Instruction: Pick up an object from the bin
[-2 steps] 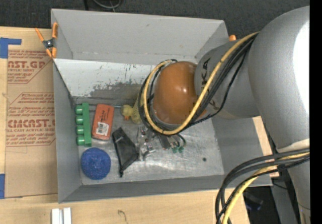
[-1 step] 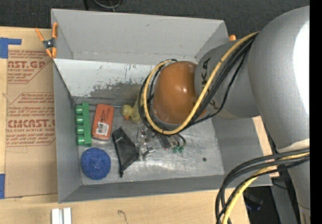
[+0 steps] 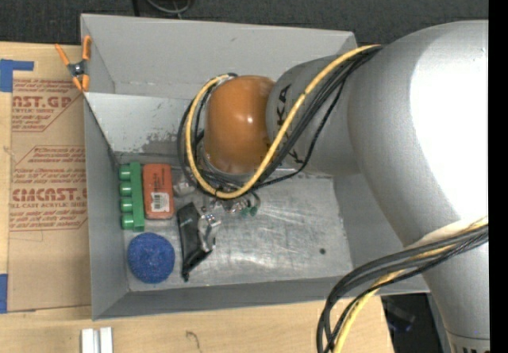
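Your gripper (image 3: 208,222) hangs low in the bin (image 3: 238,46), just under the orange cover (image 3: 238,125) of the wrist and a little left of the middle of the floor. The wrist and cables hide much of it, so you cannot tell from here whether it is released or clenched, and nothing can be seen held in it.

The nearest thing is a black elongated piece (image 3: 189,242). It lies on the floor just beside the gripper, at its lower left, and runs toward the front wall. Whether the gripper touches its upper end, you cannot tell. Close on its left is a blue round ball (image 3: 151,257). Further back on the left an orange-red block with a label (image 3: 158,192) lies side by side with a green studded brick (image 3: 131,197).

The black piece looks like hard plastic, so it is probably light and stiff and not fragile. It is narrow, and its smooth surface may slip. You should take it across its short width, near the middle of its length, so that it does not swing. The ball looks rough and perhaps soft, and it could roll away if pushed.
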Robot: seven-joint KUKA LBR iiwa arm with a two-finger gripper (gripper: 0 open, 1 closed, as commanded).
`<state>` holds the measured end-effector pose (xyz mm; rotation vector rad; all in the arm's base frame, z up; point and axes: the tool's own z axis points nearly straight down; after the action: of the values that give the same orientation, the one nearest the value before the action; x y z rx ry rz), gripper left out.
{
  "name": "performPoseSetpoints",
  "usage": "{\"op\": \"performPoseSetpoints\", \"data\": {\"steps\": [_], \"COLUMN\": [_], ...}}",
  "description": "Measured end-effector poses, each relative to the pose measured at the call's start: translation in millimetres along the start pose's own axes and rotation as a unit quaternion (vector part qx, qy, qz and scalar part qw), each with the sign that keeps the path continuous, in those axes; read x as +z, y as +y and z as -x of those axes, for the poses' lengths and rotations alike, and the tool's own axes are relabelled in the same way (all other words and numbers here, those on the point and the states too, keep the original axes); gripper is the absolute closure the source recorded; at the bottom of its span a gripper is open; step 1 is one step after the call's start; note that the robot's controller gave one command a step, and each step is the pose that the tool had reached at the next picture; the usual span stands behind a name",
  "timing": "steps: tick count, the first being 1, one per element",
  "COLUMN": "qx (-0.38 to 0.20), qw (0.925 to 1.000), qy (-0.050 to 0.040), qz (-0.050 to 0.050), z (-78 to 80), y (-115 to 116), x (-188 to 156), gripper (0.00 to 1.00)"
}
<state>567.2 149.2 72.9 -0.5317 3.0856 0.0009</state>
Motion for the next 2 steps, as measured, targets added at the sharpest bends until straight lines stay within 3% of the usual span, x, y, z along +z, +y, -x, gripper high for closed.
{"op": "performPoseSetpoints", "data": {"steps": [1,2], "qx": [0.0,0.0], "qw": [1.0,1.0], "qy": [0.0047,0.0047], "qz": [0.001,0.001], "z": [-1.2,-1.2], "y": [1.1,1.1], "x": [-1.0,-1.0], "gripper": [1.0,1.0]}}
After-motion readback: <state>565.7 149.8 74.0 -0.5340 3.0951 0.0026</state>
